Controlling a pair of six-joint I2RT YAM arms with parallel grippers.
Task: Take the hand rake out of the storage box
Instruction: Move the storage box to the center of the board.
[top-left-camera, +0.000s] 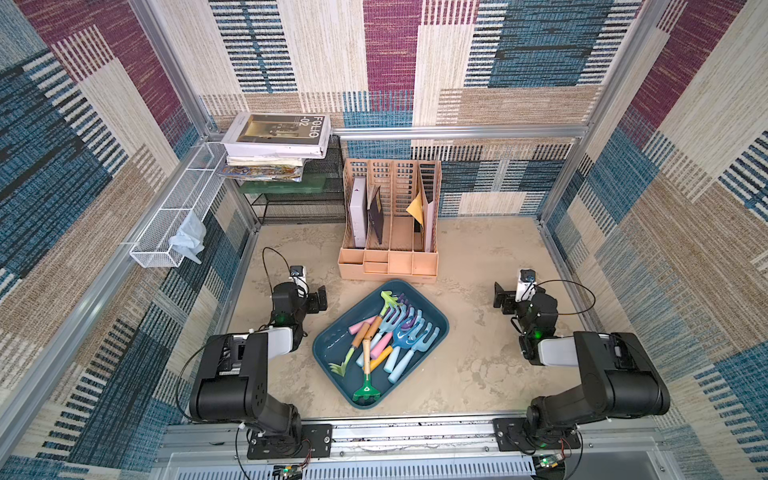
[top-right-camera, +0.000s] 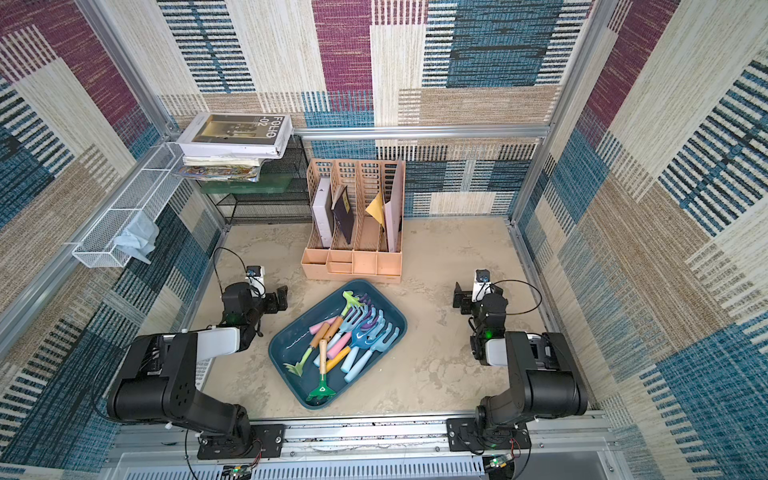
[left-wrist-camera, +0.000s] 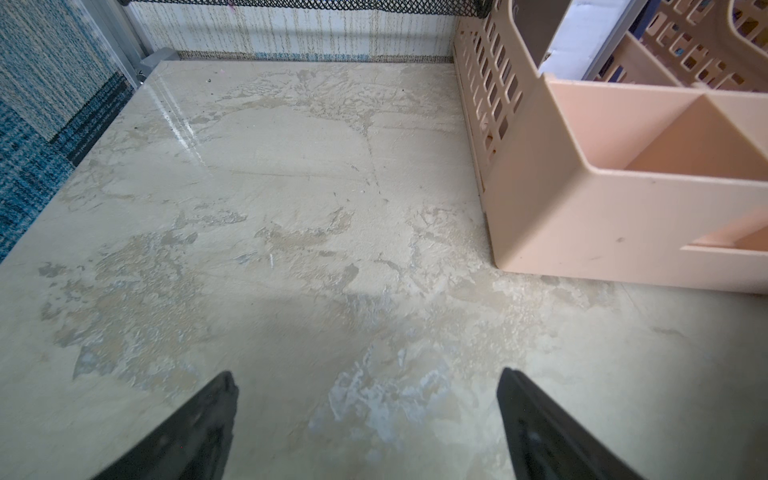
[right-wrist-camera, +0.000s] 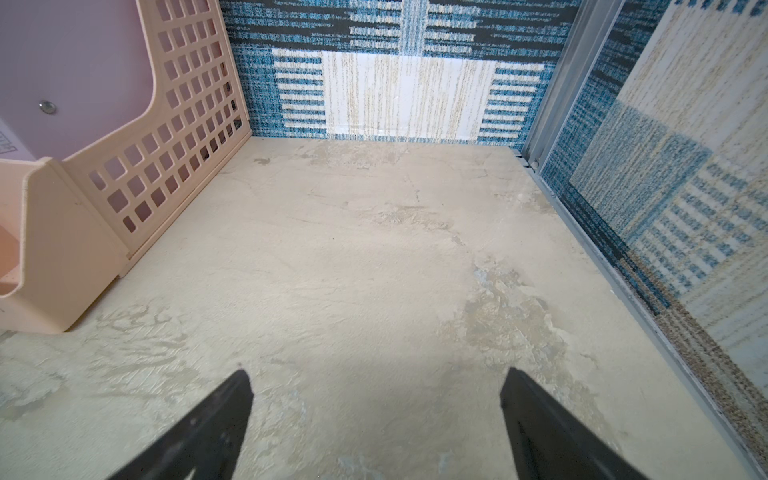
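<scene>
The storage box (top-left-camera: 441, 321) (top-right-camera: 400, 321) is a dark teal tub lying diagonally mid-table. Inside is a pile of several coloured hand tools. A dark green hand rake (top-left-camera: 366, 390) (top-right-camera: 320, 391) with a wooden handle lies at the near corner. A pale green one (top-left-camera: 340, 367) lies beside it, and blue forked tools (top-left-camera: 415, 332) lie across the middle. My left gripper (top-left-camera: 318, 301) (top-right-camera: 279, 299) (left-wrist-camera: 368, 378) hovers open left of the box over bare table. My right gripper (top-left-camera: 500, 299) (top-right-camera: 460, 300) (right-wrist-camera: 378, 376) stands open to the box's right. Neither wrist view shows the box.
A peach file organizer (top-left-camera: 388, 262) (left-wrist-camera: 602, 208) (right-wrist-camera: 62, 249) stands just behind the box. A white wire basket (top-left-camera: 174, 216) hangs on the left wall. Books (top-left-camera: 276, 137) sit stacked on a black mesh shelf (top-left-camera: 303, 203) at the back left. Patterned walls enclose the table.
</scene>
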